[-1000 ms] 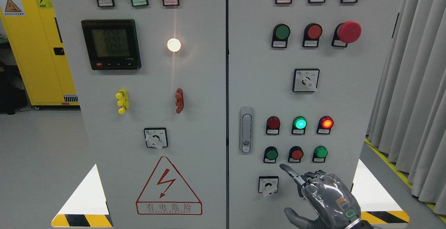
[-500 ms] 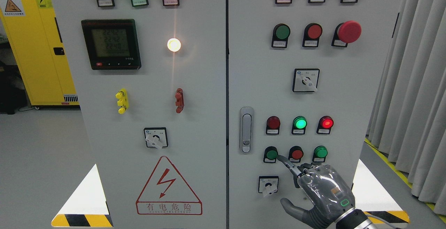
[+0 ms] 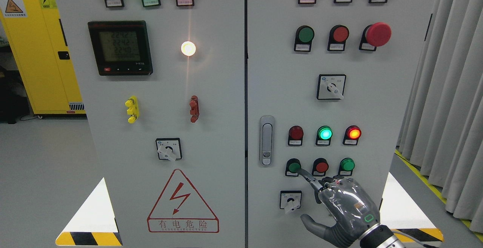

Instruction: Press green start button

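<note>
Green start button (image 3: 293,166), bottom row left: right hand (image 3: 345,212) index tip touching its edge, other fingers curled, gripping nothing. Press step underway; next needs firm push inward.

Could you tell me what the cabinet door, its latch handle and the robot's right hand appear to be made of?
Cabinet door: probably painted sheet metal, flat matte light grey.
Latch handle: looks like brushed or satin metal, silvery with soft highlights.
Right hand: grey, glossy shell, likely plastic or coated metal; glare patches show on its back.
</note>
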